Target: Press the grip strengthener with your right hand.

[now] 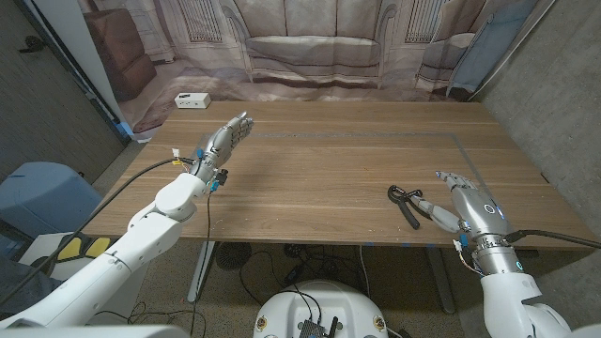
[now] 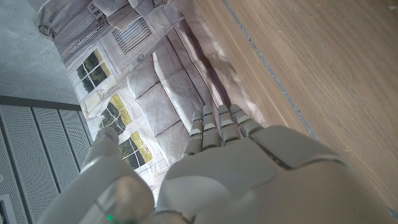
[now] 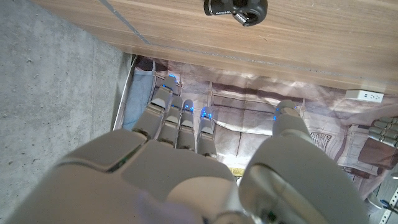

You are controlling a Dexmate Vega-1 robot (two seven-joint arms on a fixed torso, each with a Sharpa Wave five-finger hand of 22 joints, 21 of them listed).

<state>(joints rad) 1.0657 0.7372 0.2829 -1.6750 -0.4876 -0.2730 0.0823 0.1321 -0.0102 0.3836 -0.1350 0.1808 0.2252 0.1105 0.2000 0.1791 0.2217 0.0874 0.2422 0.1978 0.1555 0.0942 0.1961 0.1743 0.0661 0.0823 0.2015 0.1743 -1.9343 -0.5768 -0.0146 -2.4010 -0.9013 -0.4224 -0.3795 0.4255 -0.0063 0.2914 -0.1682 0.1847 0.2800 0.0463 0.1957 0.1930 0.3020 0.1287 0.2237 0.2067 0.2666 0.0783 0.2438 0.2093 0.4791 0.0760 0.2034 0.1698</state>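
Observation:
A black grip strengthener (image 1: 406, 201) lies on the wooden table (image 1: 338, 169) near the front right, its handles spread in a V. Part of it, with the metal spring, shows in the right wrist view (image 3: 236, 8). My right hand (image 1: 462, 205) stands just right of it with its fingers apart, the thumb reaching toward the nearer handle; whether it touches is unclear. It holds nothing (image 3: 205, 168). My left hand (image 1: 223, 141) is raised over the left part of the table, fingers straight and together, empty (image 2: 236, 162).
A small white box (image 1: 192, 100) sits at the table's far left corner. A printed backdrop of a sofa (image 1: 315, 47) hangs behind the far edge. A thin line (image 1: 470, 160) runs across the tabletop near my right hand. The front edge lies close below the strengthener.

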